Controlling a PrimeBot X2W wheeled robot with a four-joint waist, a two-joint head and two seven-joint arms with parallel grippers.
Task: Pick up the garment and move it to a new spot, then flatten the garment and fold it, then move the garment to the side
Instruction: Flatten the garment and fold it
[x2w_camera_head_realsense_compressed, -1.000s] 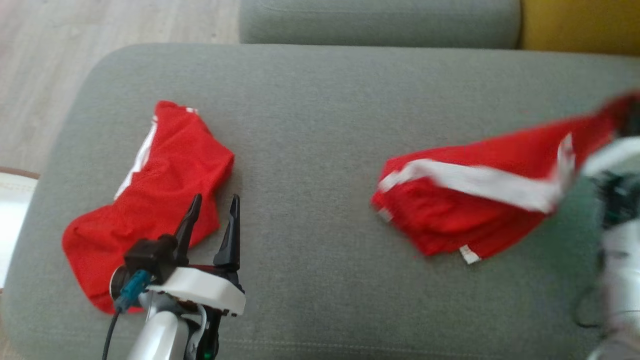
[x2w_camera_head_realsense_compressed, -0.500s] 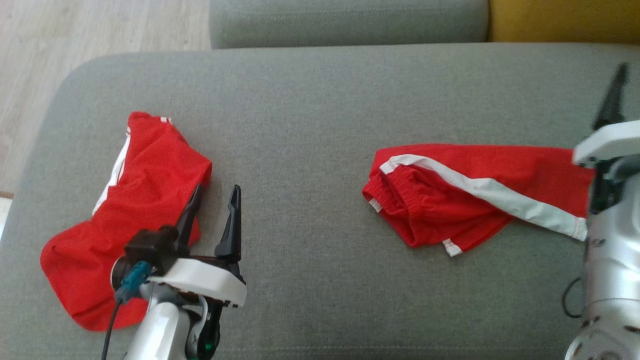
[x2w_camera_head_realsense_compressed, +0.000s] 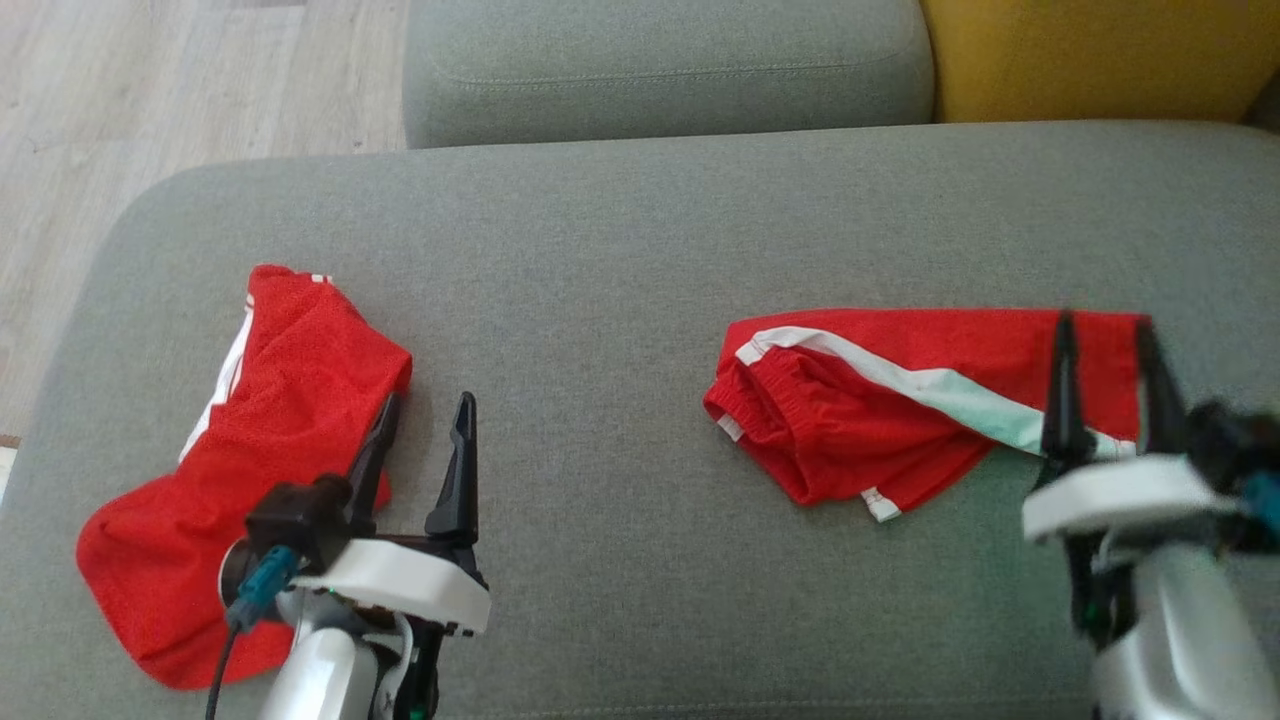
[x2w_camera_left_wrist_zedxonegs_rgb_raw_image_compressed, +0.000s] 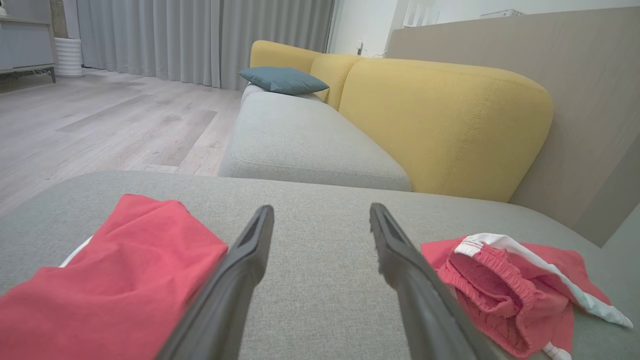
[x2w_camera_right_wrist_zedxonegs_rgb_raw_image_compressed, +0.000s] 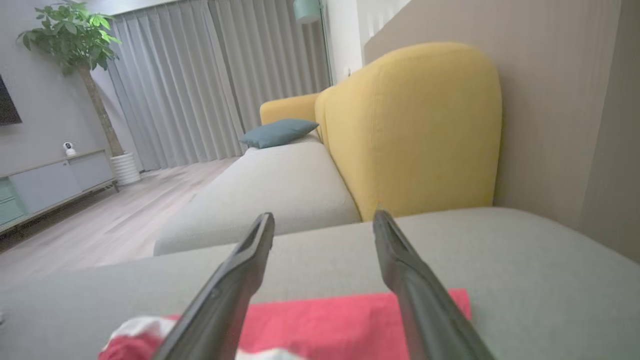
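The garment (x2w_camera_head_realsense_compressed: 880, 400), red shorts with a white side stripe, lies loosely spread on the right half of the grey seat cushion (x2w_camera_head_realsense_compressed: 640, 250); it also shows as the garment (x2w_camera_left_wrist_zedxonegs_rgb_raw_image_compressed: 505, 290) and the garment (x2w_camera_right_wrist_zedxonegs_rgb_raw_image_compressed: 325, 325). My right gripper (x2w_camera_head_realsense_compressed: 1103, 325) hovers open over its right end with nothing between the fingers, as the right gripper (x2w_camera_right_wrist_zedxonegs_rgb_raw_image_compressed: 324, 216) confirms. My left gripper (x2w_camera_head_realsense_compressed: 428, 402) stands open and empty at the near left, beside a second red garment (x2w_camera_head_realsense_compressed: 280, 400). The left gripper (x2w_camera_left_wrist_zedxonegs_rgb_raw_image_compressed: 321, 210) points between the two garments.
The second red garment (x2w_camera_left_wrist_zedxonegs_rgb_raw_image_compressed: 125, 270) lies crumpled at the cushion's left end. Another grey cushion (x2w_camera_head_realsense_compressed: 660, 70) and a yellow backrest (x2w_camera_head_realsense_compressed: 1090, 50) lie beyond. Wooden floor (x2w_camera_head_realsense_compressed: 150, 90) runs along the left. A teal pillow (x2w_camera_left_wrist_zedxonegs_rgb_raw_image_compressed: 282, 80) rests far off.
My right gripper has opened and let go of the striped garment, which now lies on the cushion. The right arm has drawn back toward the near edge. The camera has shifted.
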